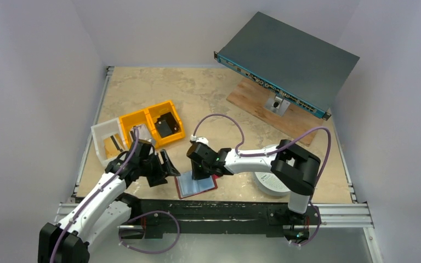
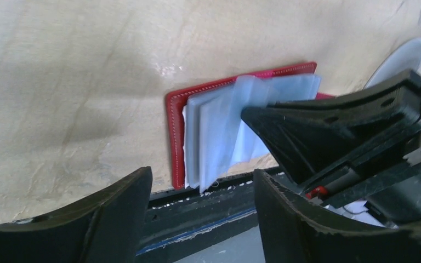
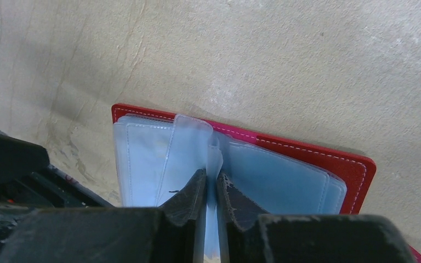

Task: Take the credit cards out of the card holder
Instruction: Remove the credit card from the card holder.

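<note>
The dark red, white-stitched leather card holder [image 1: 197,186] lies open and flat at the middle of the near edge of the mottled beige surface [image 1: 208,93]. The right fingers [image 3: 193,192] are clenched on one thin, translucent blue-grey sheet [image 3: 214,155] standing up from it. The left fingers [image 2: 123,211] gape released just beside.

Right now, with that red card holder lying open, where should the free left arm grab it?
Probably the card holder's bare red left edge, approached from the left: it lies flat and clear, while the right end effector pinches a raised sleeve in the middle.
</note>
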Robot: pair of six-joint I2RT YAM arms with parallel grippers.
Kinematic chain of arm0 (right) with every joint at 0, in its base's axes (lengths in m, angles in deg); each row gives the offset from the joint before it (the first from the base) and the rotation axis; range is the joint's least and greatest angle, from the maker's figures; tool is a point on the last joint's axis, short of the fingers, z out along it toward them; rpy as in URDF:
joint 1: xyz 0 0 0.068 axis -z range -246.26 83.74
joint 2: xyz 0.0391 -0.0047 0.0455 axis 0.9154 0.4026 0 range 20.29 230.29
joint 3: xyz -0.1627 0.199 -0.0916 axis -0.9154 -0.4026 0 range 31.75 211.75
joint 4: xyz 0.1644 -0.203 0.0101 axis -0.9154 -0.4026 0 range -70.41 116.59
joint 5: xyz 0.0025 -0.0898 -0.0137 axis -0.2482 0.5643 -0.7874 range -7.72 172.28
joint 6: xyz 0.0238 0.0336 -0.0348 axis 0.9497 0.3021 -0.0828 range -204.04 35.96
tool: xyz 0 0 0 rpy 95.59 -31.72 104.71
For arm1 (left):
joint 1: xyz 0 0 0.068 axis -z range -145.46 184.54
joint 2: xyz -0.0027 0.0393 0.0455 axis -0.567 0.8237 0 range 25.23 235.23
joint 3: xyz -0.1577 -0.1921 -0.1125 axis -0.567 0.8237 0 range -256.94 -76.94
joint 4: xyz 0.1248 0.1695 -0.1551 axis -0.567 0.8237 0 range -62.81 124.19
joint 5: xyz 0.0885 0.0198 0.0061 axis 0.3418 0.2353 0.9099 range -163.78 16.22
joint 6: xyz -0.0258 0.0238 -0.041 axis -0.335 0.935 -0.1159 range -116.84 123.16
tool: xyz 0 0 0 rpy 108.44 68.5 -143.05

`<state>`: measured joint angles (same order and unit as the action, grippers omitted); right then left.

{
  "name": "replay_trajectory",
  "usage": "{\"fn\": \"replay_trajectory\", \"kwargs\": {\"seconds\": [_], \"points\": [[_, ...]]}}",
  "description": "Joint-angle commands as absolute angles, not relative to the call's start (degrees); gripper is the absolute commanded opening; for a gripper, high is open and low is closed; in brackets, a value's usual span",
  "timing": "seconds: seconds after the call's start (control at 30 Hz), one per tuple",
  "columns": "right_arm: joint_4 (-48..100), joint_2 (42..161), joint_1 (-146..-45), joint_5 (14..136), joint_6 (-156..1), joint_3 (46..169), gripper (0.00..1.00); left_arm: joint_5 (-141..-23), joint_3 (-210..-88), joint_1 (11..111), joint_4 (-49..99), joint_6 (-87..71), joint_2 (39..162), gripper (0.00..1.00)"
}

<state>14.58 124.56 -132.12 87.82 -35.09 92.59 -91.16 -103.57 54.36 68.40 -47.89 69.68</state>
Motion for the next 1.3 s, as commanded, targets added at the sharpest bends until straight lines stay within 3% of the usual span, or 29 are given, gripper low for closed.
{"fn": "replay_trajectory", "kwargs": {"seconds": [0.0,0.1,0.3,1.03,1.27], "points": [[17.4,126.1,-131.3,84.5,-34.0,88.1,0.07,-93.8,-103.1,58.5,61.9,-49.6,71.4,0.62],[18.8,126.0,-130.5,83.2,-33.8,86.6,0.05,-93.9,-102.7,62.4,58.4,-51.8,73.6,0.52],[19.9,125.9,-130.0,82.5,-33.9,85.5,0.04,-93.0,-101.6,68.0,52.8,-56.3,77.6,0.43],[22.4,125.2,-128.9,80.4,-33.8,83.4,0.02,-88.0,-99.1,70.2,48.7,-56.3,85.8,0.37],[22.3,125.1,-128.8,80.2,-33.9,83.8,0.02,-88.4,-99.7,70.9,46.6,-56.7,87.9,0.31]]}}
